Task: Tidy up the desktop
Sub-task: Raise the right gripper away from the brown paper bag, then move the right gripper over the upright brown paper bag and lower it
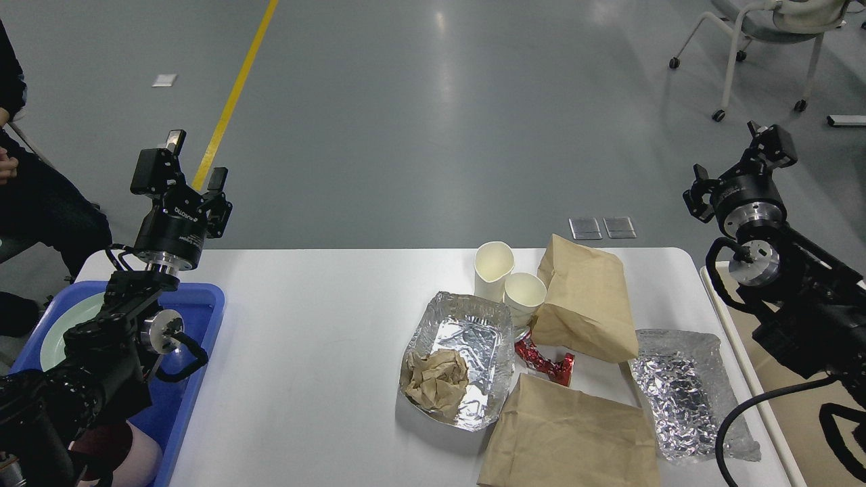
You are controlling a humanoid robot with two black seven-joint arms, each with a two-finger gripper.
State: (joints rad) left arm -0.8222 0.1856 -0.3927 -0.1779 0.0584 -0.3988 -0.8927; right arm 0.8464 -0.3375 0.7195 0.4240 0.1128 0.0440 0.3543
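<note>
The white desktop (304,352) carries litter on its right half. Two white paper cups (494,267) stand beside a foil tray (473,331) that holds crumpled brown paper (436,379). One brown paper bag (587,304) lies behind a red wrapper (544,362), and another brown bag (572,433) lies at the front edge. A crinkled foil sheet (683,396) rests at the right. My left gripper (189,162) hangs open and empty above the table's back left corner. My right gripper (736,166) is open and empty, raised beyond the right edge.
A blue tray (203,318) with a pale green plate (57,331) sits under my left arm. A beige bin (727,318) stands along the table's right side. A seated person (40,196) is at far left, and a wheeled chair (764,34) stands behind.
</note>
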